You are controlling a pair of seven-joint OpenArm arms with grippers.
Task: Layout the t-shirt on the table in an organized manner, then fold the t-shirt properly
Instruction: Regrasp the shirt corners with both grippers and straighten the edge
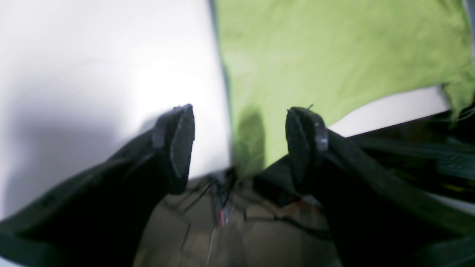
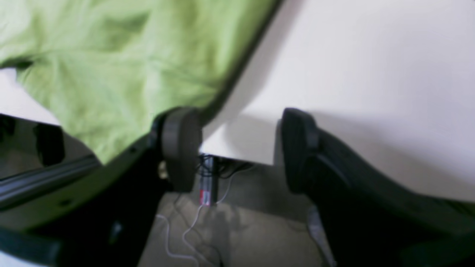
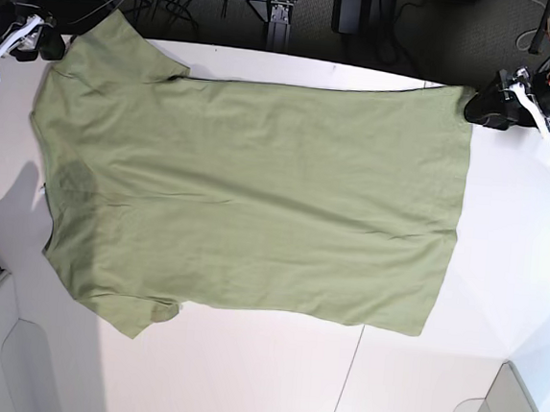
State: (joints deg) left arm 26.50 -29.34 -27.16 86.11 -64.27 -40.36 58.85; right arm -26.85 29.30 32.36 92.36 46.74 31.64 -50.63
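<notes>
While spread flat on the table [image 3: 242, 367], the t-shirt [image 3: 247, 194] (unfolded), left gripper [image 1: 240, 142] and right gripper [image 2: 240, 146] jaws wide, empty.

I have my left gripper [image 1: 240, 139] spread wide with nothing between its pads [image 1: 180, 146]. My right gripper [image 2: 239, 142] also stands open and empty. From the base view, both arms sit at opposite far corners.

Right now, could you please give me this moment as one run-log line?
t-shirt: spread flat on table | left gripper: fingers open, empty, at hem corner | right gripper: fingers open, empty, at sleeve end | fold: not yet begun
</notes>
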